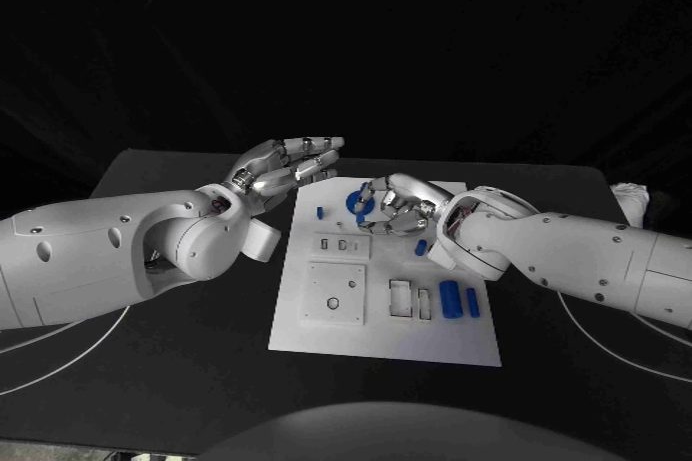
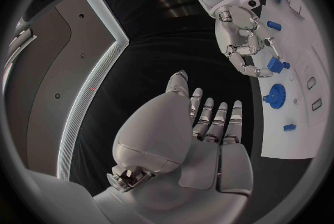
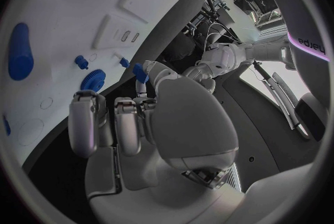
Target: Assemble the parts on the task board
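The white task board lies in the middle of the black table. My right hand hovers over its far end with fingers curled, pinching a small blue part at its fingertips. Just beside it a blue gear stands on the board. A small blue peg stands near the far left corner. Another blue piece lies mid-board, and two blue cylinders lie at the right. My left hand floats empty left of the board, fingers straight.
White raised blocks sit on the board: a square plate with a hole, a slotted block and a small socket block. Thin cables trail over the table beside both arms.
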`<state>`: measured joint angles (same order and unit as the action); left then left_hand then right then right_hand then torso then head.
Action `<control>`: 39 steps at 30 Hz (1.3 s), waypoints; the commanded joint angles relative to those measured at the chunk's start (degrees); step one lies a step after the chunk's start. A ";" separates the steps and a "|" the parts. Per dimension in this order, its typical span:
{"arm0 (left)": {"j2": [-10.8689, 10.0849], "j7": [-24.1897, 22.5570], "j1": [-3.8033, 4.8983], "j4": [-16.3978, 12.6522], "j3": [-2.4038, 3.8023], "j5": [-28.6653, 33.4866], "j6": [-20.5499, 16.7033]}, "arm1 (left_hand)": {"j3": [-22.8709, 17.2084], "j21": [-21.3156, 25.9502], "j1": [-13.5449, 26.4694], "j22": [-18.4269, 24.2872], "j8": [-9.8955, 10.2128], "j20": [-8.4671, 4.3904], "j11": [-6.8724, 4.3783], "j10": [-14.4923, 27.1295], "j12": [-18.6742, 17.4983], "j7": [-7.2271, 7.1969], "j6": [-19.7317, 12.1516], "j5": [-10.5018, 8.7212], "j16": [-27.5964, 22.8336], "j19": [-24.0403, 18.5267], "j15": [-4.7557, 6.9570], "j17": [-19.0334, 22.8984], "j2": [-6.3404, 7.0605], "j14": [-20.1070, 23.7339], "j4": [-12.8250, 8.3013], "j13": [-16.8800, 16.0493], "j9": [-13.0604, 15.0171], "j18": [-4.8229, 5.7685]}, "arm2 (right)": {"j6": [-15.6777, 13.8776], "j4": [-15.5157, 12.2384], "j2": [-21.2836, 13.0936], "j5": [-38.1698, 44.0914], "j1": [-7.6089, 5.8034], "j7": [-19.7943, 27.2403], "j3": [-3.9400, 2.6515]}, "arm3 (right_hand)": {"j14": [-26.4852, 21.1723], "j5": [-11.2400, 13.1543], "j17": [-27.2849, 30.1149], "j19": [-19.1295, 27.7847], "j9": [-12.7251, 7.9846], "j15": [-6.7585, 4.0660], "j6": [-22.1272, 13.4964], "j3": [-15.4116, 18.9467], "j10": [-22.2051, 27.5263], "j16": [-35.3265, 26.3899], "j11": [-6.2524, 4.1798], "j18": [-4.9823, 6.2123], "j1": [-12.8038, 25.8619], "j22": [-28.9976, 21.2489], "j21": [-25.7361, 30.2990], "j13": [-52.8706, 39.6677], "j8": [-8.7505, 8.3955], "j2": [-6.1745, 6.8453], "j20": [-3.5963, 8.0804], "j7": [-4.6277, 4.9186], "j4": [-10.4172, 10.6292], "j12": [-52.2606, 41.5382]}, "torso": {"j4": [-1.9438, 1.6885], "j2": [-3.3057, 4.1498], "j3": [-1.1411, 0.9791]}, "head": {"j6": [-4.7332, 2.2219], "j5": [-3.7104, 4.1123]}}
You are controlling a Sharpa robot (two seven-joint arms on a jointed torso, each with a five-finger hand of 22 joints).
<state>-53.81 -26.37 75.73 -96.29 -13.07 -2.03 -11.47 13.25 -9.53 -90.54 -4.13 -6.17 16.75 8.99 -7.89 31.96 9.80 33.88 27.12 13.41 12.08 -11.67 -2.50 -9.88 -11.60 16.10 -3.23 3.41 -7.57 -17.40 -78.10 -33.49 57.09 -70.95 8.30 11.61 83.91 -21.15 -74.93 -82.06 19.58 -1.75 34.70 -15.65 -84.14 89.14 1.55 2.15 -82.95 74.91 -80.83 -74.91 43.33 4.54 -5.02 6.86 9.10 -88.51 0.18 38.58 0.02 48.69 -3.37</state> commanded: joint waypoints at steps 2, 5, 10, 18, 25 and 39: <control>0.09 -0.56 0.02 -0.12 0.05 0.06 0.85 | -0.45 -0.39 -0.68 -0.04 -0.35 0.01 -0.04 -0.56 0.26 0.21 0.13 0.41 0.22 0.56 0.07 -0.09 0.11 -0.29 -0.08 -0.08 0.07 1.02 | 3.07 0.64 0.64 2.42 0.44 -1.59 0.00 | 4.52 -0.14 -12.28 0.39 -0.10 0.50 0.45 0.21 -2.49 -0.38 0.44 0.63 -0.16 11.39 0.32 -12.26 -0.31 0.35 -0.02 0.05 -0.15 0.29 | 0.05 0.01 -0.02 | 0.14 -0.26; 0.09 -0.56 0.02 -0.12 0.05 0.06 0.84 | -0.45 -0.39 -0.68 -0.04 -0.35 0.01 -0.04 -0.56 0.26 0.21 0.13 0.41 0.22 0.56 0.07 -0.09 0.11 -0.29 -0.08 -0.08 0.07 1.02 | 3.87 1.07 1.00 3.07 0.66 -2.06 0.00 | 4.44 -0.04 -12.14 0.51 -0.17 0.54 0.56 0.27 -2.39 -0.45 0.48 0.67 -0.08 11.33 0.47 -12.19 -0.44 0.44 -0.06 0.08 -0.18 0.34 | 0.06 -0.01 0.00 | 0.32 -0.28; 0.13 -0.58 0.02 -0.09 0.05 0.06 0.85 | -0.45 -0.39 -0.68 -0.04 -0.35 0.01 -0.04 -0.56 0.26 0.21 0.13 0.41 0.22 0.56 0.07 -0.09 0.11 -0.29 -0.08 -0.08 0.07 1.02 | 5.15 2.06 1.55 3.79 1.07 -2.91 0.00 | 4.33 0.91 -11.97 0.68 -0.50 0.65 0.93 0.50 -2.23 -0.53 0.55 0.73 0.23 11.26 0.69 -12.06 -0.97 0.55 -0.22 0.12 -0.21 0.43 | 0.05 0.00 0.00 | 0.40 -0.26; 0.22 -0.57 0.02 -0.06 0.05 0.06 0.83 | -0.45 -0.39 -0.68 -0.04 -0.35 0.01 -0.04 -0.56 0.26 0.21 0.13 0.41 0.22 0.56 0.07 -0.09 0.11 -0.29 -0.08 -0.08 0.07 1.02 | 6.48 3.75 2.14 4.11 1.44 -3.58 0.00 | 4.04 1.39 -11.48 1.05 -0.66 0.67 1.10 0.56 -1.80 -0.75 0.53 0.86 0.25 11.09 1.14 -11.71 -1.26 0.55 -0.28 0.10 -0.31 0.66 | 0.03 0.00 0.01 | 0.62 -0.18; 0.26 -0.48 0.02 -0.03 0.05 0.08 0.86 | -0.45 -0.39 -0.68 -0.04 -0.35 0.01 -0.04 -0.56 0.26 0.21 0.13 0.41 0.22 0.56 0.07 -0.09 0.11 -0.29 -0.08 -0.08 0.07 1.02 | 7.02 4.40 2.40 4.17 1.55 -3.73 0.00 | 3.94 1.46 -11.32 1.21 -0.71 0.67 1.18 0.53 -1.64 -0.83 0.51 0.91 0.18 11.03 1.32 -11.58 -1.35 0.51 -0.29 0.08 -0.39 0.74 | 0.05 0.00 0.01 | 0.72 -0.27; 0.25 -0.44 0.02 -0.03 0.05 0.10 0.84 | -0.52 -0.42 -0.82 -0.04 -0.37 0.01 -0.05 -0.57 0.24 0.21 0.11 0.54 0.26 0.60 0.07 -0.09 0.09 -0.29 -0.09 -0.08 0.06 1.04 | 7.87 5.49 3.11 4.30 1.67 -3.99 0.00 | 3.73 1.50 -10.99 1.50 -0.81 0.67 1.25 0.53 -1.27 -0.99 0.48 1.00 0.18 10.90 1.67 -11.29 -1.54 0.47 -0.32 0.06 -0.46 0.94 | 0.04 0.01 0.00 | 0.75 -0.25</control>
<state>-53.64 -26.37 75.72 -96.22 -13.05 -2.02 -11.47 13.09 -9.77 -90.84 -4.13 -6.17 16.96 8.79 -8.09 31.96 9.80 33.88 27.35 13.40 12.30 -11.67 -2.50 -9.58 -11.60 15.94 -3.22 3.41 -7.58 -10.88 -72.62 -30.49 60.68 -69.33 4.45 11.61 84.12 -19.85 -74.91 -80.83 18.81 -1.54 35.66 -15.34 -83.93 88.35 1.75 2.15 -82.71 74.93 -79.49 -74.90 42.12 4.77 -5.43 6.91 8.78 -87.85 0.22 38.57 0.02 49.41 -3.57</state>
